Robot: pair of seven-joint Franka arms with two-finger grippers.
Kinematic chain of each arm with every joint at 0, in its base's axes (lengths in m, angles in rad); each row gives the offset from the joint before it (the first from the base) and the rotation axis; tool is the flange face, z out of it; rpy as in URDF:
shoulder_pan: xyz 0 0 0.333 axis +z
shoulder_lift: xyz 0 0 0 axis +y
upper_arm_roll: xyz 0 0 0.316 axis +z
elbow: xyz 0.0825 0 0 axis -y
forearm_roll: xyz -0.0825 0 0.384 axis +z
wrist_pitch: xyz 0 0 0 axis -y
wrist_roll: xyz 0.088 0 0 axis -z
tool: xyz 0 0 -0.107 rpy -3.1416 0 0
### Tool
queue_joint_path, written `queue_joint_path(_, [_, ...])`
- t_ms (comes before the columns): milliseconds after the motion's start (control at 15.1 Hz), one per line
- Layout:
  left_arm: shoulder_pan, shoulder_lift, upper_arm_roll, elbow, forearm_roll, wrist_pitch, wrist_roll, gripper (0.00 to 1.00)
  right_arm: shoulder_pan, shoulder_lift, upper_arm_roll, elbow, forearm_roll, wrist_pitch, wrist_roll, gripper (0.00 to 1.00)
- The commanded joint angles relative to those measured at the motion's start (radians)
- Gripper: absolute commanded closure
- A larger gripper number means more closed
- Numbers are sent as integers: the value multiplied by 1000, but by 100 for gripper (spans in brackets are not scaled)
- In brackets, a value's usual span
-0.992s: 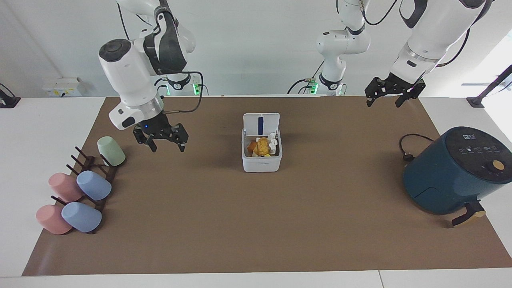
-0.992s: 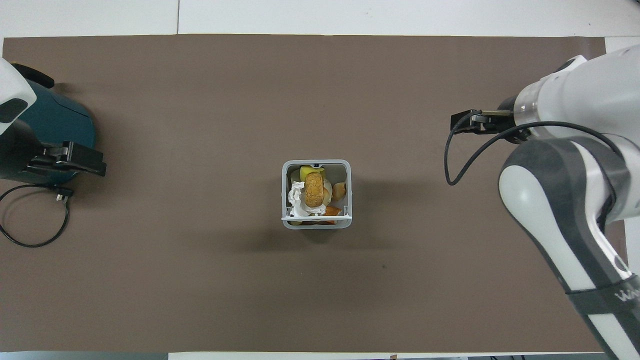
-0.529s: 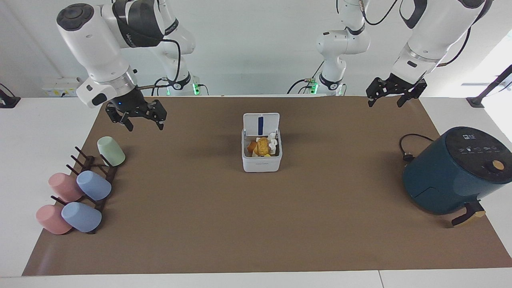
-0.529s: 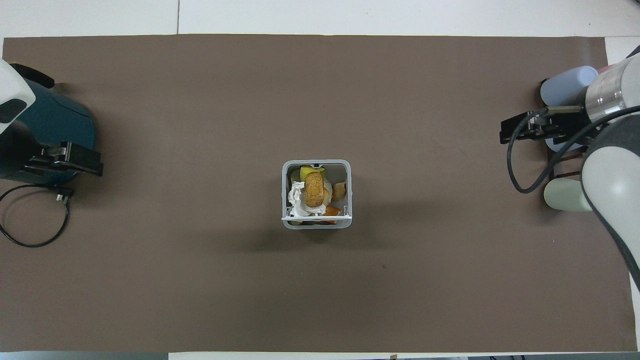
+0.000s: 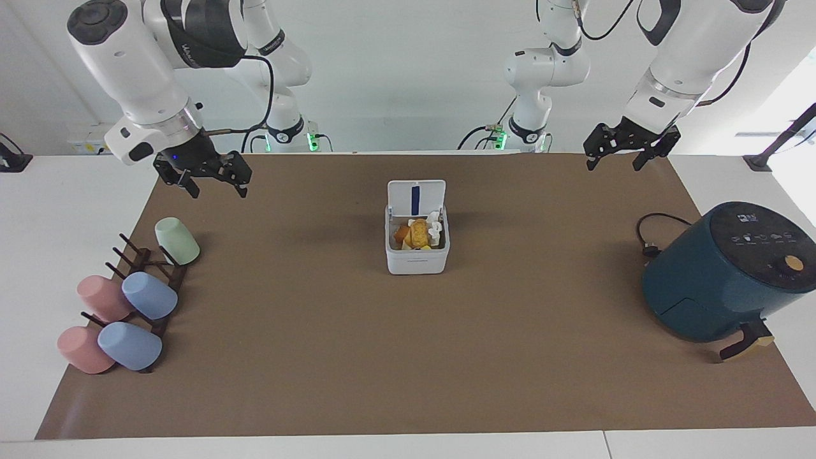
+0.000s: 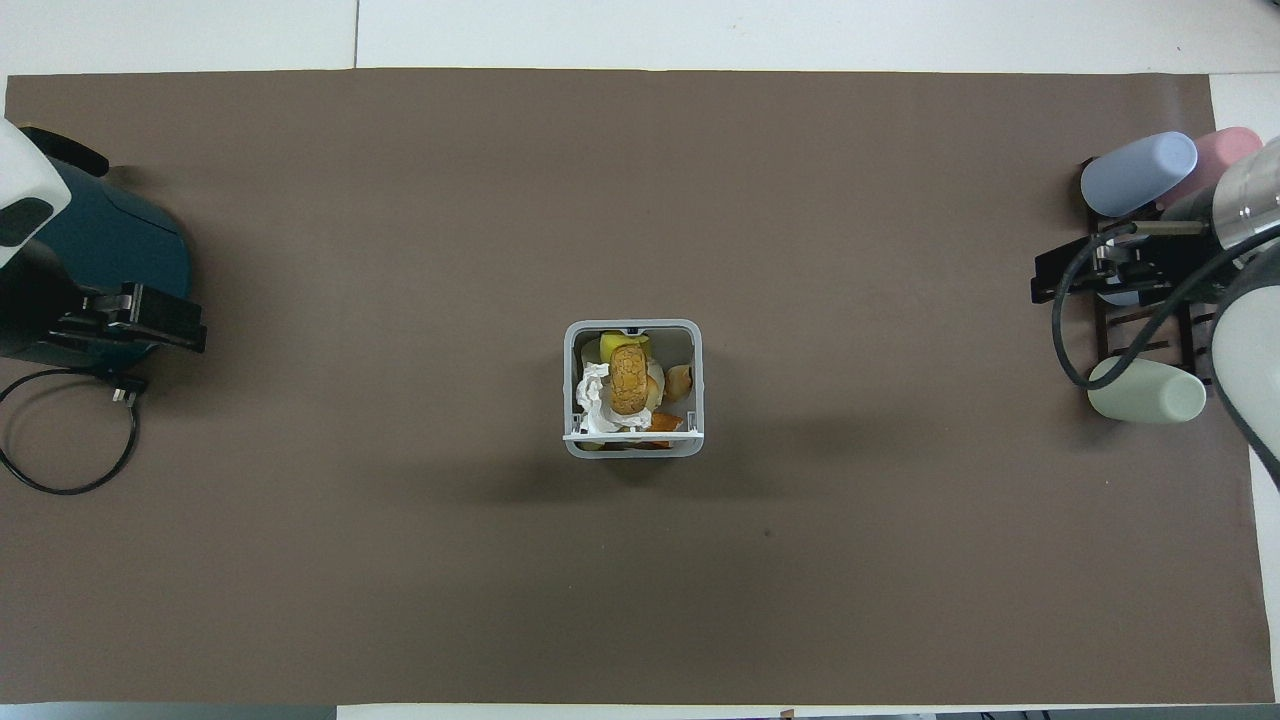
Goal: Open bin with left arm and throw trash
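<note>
The white square bin (image 5: 417,252) stands mid-surface, lid upright and open; the trash (image 6: 628,380), a crumbed piece, tissue and yellow block, lies inside.

White table (image 5: 76,210), brown mat (image 5: 408,357): bin (image 5: 417,260), air fryer (image 5: 720,280), cup rack (image 5: 156,299).

Air fryer (image 5: 727,274) at mat's (image 5: 408,382) left-arm end, cord (image 5: 650,233) alongside; five cups (image 5: 150,294) on rack (image 5: 156,274) at right-arm end.
</note>
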Motion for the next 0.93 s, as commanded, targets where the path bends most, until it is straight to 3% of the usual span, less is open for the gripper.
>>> queue_joint_path(0, [-10, -11, 7, -11, 25, 5, -7, 0, 51, -30, -63, 8, -41, -77, -15, 0])
queue_joint_path(860, [-10, -11, 7, -11, 25, 5, -7, 0, 49, -28, -86, 94, -84, -161, -17, 0])
